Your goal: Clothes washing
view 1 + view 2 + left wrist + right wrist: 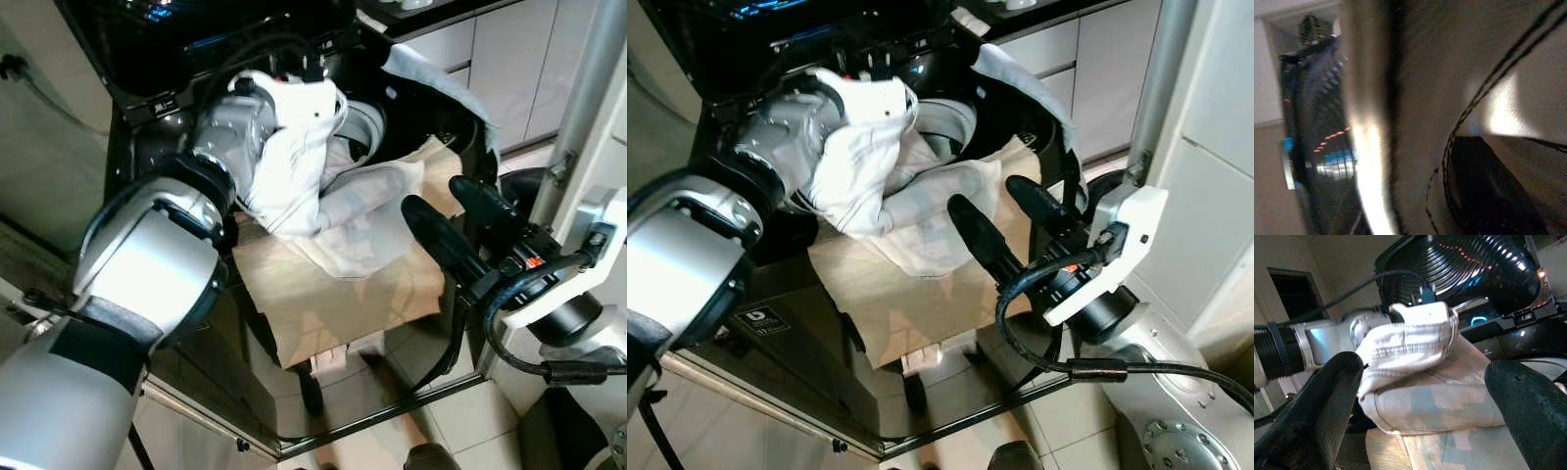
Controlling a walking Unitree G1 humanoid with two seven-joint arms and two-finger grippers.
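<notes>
A black top-loading washing machine [157, 59] stands with its lid raised at the back. A white garment [294, 171] is draped over my left wrist and gripper at the drum mouth, hiding the fingers. Below it a pale patterned garment [377, 211] and a tan cloth [333, 289] spill out of the drum and hang down the front. My right gripper [435, 196] is open, its two black fingers [1327, 396] pointing at the pale garment from the right, close to it but holding nothing.
Pale cabinet doors [509, 59] line the back right, and a white post [593, 88] rises at the far right. A thin black frame [392, 411] runs low across the tiled floor [441, 431] under the hanging cloth.
</notes>
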